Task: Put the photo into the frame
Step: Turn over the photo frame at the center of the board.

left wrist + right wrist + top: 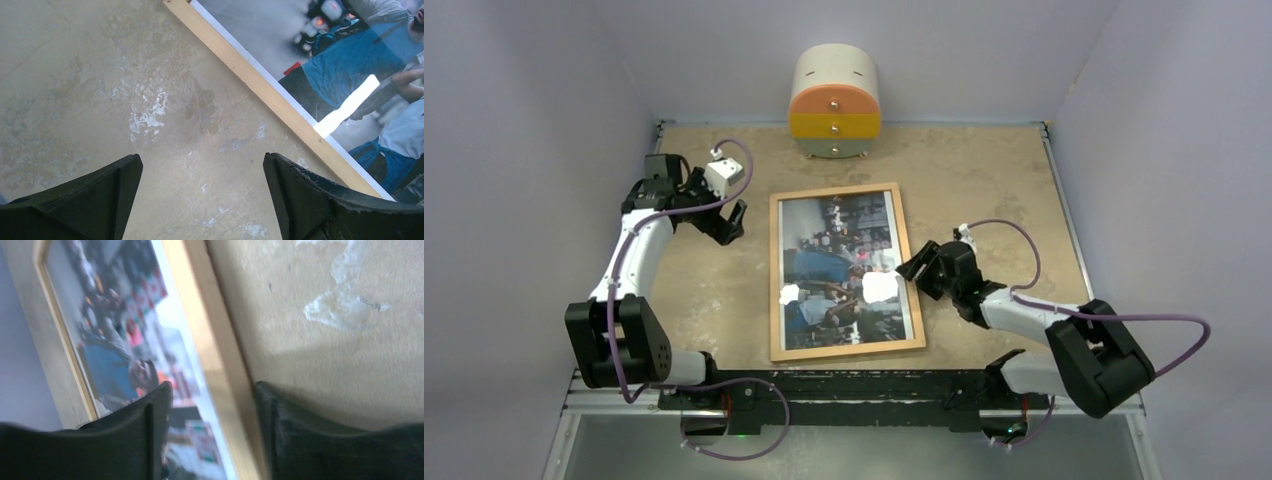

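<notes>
The light wooden frame [848,349] lies flat in the middle of the table. The photo [839,250], a glossy print of people in blue and white, lies inside its borders. My left gripper [729,225] hangs open over bare table, just left of the frame's far left part. In the left wrist view the frame's border [270,92] and the photo [350,65] run past the right finger, and nothing is between the left gripper's [202,165] fingers. My right gripper [911,268] stands open at the frame's right side. Its [214,390] jaws straddle the border [210,340], one finger over the photo [115,330].
A round cream, orange and yellow drawer cabinet [835,103] stands at the back edge of the table, behind the frame. Grey walls close in the table on the left, right and back. A metal rail [844,385] carrying the arm bases runs along the near edge.
</notes>
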Robot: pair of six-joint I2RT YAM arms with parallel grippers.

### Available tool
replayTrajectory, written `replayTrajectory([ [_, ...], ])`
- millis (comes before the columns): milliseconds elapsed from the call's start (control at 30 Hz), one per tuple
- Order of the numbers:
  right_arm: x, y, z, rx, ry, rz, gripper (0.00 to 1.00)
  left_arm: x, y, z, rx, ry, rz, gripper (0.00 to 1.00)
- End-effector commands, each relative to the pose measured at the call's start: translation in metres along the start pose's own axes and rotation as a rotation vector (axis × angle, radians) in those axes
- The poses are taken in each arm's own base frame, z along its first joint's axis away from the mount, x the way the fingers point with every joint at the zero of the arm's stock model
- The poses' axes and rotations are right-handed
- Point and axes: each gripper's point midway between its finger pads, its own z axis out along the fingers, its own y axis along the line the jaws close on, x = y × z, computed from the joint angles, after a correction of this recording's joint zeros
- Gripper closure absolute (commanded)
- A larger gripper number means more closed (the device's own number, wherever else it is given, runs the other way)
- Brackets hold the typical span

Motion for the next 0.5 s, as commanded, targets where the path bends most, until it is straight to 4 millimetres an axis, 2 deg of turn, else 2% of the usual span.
replayTrajectory([
  [0, -0.017, 0.005, 0.013, 0.034, -0.062, 0.046, 0.10, 0.008, 0.003, 0.008, 0.002, -0.018, -0.005, 0.00],
  [33, -0.018, 0.007, 0.015, 0.038, -0.060, 0.048, 0.02, 0.013, 0.002, 0.011, 0.005, -0.008, -0.014, 0.00],
  [100, -0.031, 0.012, 0.014, 0.055, -0.101, 0.041, 0.01, 0.023, 0.001, 0.016, 0.011, 0.016, -0.037, 0.00],
  [233, -0.047, -0.002, -0.003, 0.176, -0.159, 0.007, 0.01, 0.031, 0.009, 0.019, -0.014, 0.008, -0.078, 0.00],
  [367, -0.105, 0.000, -0.043, 0.224, -0.429, -0.100, 0.01, 0.036, 0.021, 0.025, -0.089, -0.047, -0.136, 0.00],
  [467, -0.138, 0.004, -0.067, 0.210, -0.622, -0.181, 0.01, 0.043, 0.027, 0.036, -0.159, -0.103, -0.191, 0.00],
])
